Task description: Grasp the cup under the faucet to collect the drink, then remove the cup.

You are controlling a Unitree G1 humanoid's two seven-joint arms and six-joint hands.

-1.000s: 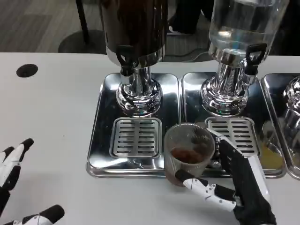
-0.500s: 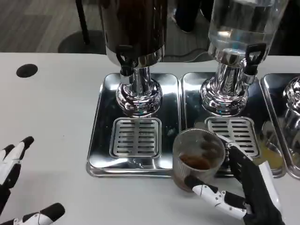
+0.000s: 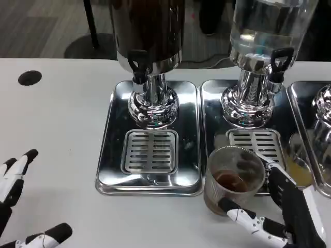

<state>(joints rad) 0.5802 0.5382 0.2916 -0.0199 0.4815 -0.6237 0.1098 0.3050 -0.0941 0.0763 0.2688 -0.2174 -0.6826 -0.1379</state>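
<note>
White surface [image 3: 67, 119] carries steel drip trays under the drink dispensers. Your cup [image 3: 234, 178], clear plastic with a little brown drink in the bottom, stands upright with its long axis vertical, off the front edge of the middle tray [image 3: 212, 98], below and left of that tray's grille [image 3: 257, 146]. It's well clear of the dark dispenser's faucet [image 3: 137, 64], which sits up and to the left of it. Right robot hand [image 3: 282, 214] grips the cup from its right side, one finger against the front, others wrapped behind the wall. Left robot hand [image 3: 15, 206] sits far to the cup's left, fingers spread, holding nothing. Filling looks done, so you keep drawing the cup toward yourself with the right.
</note>
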